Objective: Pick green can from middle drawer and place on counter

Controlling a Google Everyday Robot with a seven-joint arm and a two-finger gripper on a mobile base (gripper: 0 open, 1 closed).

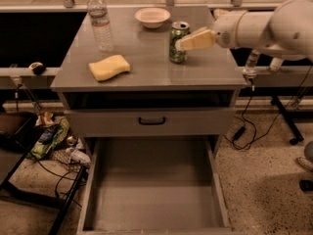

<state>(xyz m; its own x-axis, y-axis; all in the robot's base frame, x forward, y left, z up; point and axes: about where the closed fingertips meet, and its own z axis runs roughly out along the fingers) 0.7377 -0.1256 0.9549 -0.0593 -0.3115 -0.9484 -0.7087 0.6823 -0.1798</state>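
The green can [177,39] stands upright on the counter [146,75], at its back right. My gripper [185,43] reaches in from the right at can height and is against the can's right side, covering part of it. The middle drawer [154,195] is pulled out wide below the cabinet, and its grey floor is bare.
On the counter are a clear water bottle [100,21] at the back left, a white bowl [152,16] at the back and a yellow sponge [109,67] at the front left. A closed drawer front with a black handle [151,121] sits above the open drawer. Clutter [49,138] and cables [244,129] lie on the floor.
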